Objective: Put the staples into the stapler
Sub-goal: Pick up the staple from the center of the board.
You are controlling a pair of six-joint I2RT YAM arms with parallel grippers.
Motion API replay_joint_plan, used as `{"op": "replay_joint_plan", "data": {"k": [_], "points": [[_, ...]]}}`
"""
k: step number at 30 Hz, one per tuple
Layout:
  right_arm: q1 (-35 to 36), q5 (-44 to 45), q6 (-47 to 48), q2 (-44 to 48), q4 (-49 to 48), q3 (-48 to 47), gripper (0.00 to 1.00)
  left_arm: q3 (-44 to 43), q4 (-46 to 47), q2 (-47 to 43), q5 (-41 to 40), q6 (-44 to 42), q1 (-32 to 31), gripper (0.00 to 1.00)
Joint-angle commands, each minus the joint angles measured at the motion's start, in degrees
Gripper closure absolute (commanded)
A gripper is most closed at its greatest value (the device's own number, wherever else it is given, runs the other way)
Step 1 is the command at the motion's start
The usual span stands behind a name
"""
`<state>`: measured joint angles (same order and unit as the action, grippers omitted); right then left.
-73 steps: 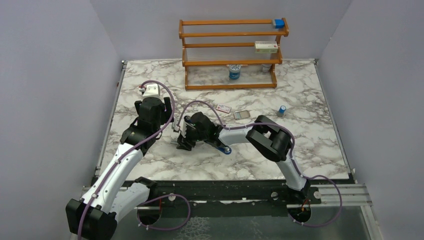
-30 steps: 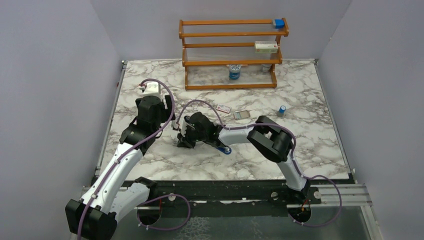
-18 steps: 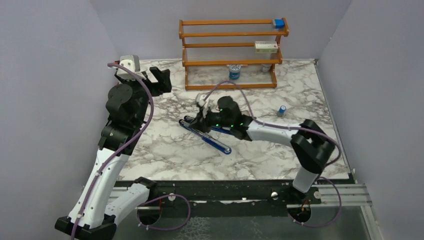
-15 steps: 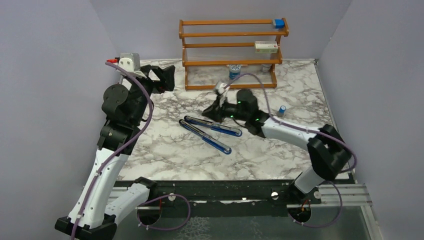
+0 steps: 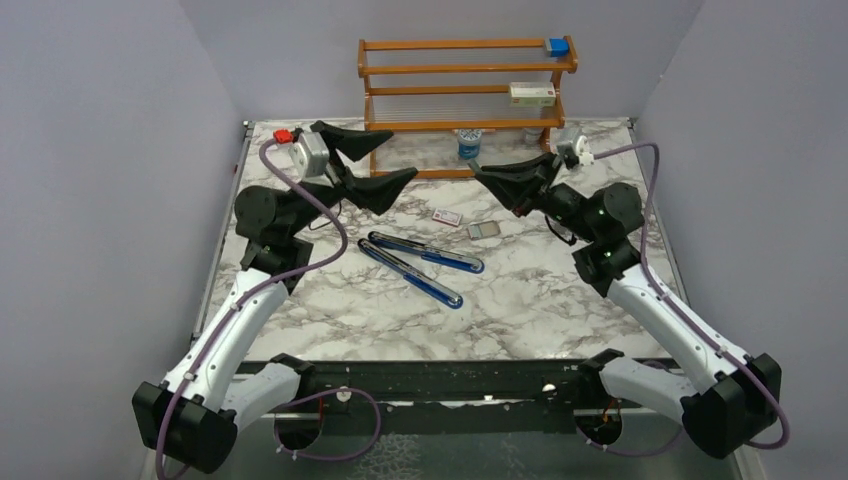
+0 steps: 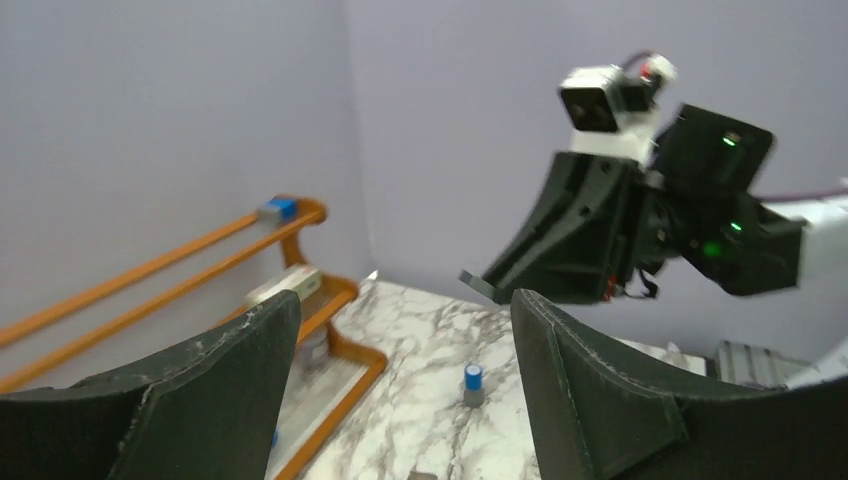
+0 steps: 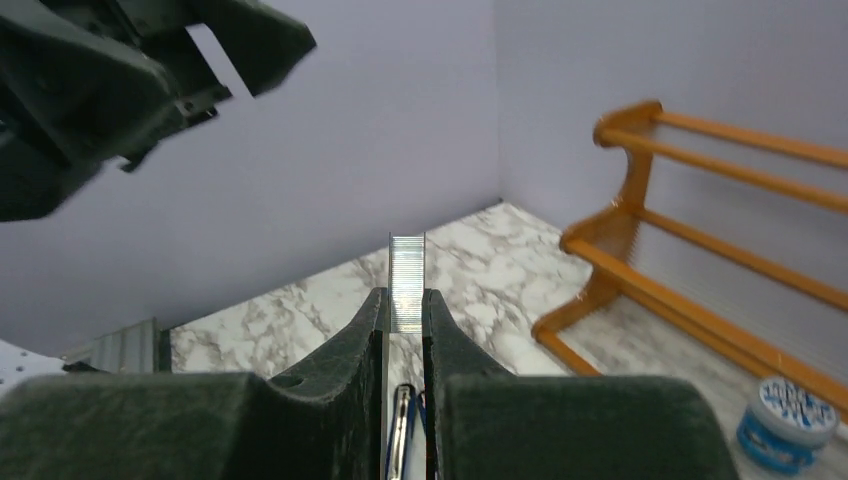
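The right gripper point(image 7: 404, 303) is pinching the staples point(image 7: 407, 283) in narrow jaws, the left gripper point(image 5: 392, 155) is hanging wide-jawed, the stapler point(image 5: 425, 253) is lying open at the centre of the worktop point(image 5: 320, 310), and the far rack point(image 5: 455, 125) is holding a box point(image 5: 532, 94).

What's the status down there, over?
Left gripper open, empty, raised. Right gripper shut on the staples, held aloft. Stapler lying opened on the table, untouched. Small pink box beside it, not touching.

The staples point(image 7: 407, 285) are ribbed silvery metal; the rack point(image 5: 440, 68) is varnished wood.
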<state>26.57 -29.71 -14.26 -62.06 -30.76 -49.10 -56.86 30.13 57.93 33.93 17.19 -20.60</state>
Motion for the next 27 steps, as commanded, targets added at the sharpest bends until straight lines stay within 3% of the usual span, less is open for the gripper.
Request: {"op": "replay_joint_plan", "data": {"k": [1, 3, 9, 16, 27], "points": [[0.0, -8.3, -3.2, 4.2, -8.9, 0.2, 0.95, 5.4, 28.9, -1.8, 16.1, 5.4, -1.9, 0.22], [0.1, -11.1, -4.2, 5.4, -12.0, 0.0, 0.95, 7.4, 36.2, -2.0, 15.2, 7.7, -2.4, 0.27], [0.0, -25.5, -9.7, 4.6, -24.1, -2.3, 0.95, 5.3, 45.3, 3.1, 17.0, 14.9, -5.5, 0.35], [0.1, -29.6, -13.4, 3.7, -32.0, -3.6, 0.95, 4.5, 51.2, 7.9, 14.6, 17.8, -12.4, 0.33], [0.1, -30.9, -14.8, 3.1, -34.4, -3.7, 0.95, 3.7, 56.1, 12.3, 11.6, 21.0, -15.1, 0.32]]}}
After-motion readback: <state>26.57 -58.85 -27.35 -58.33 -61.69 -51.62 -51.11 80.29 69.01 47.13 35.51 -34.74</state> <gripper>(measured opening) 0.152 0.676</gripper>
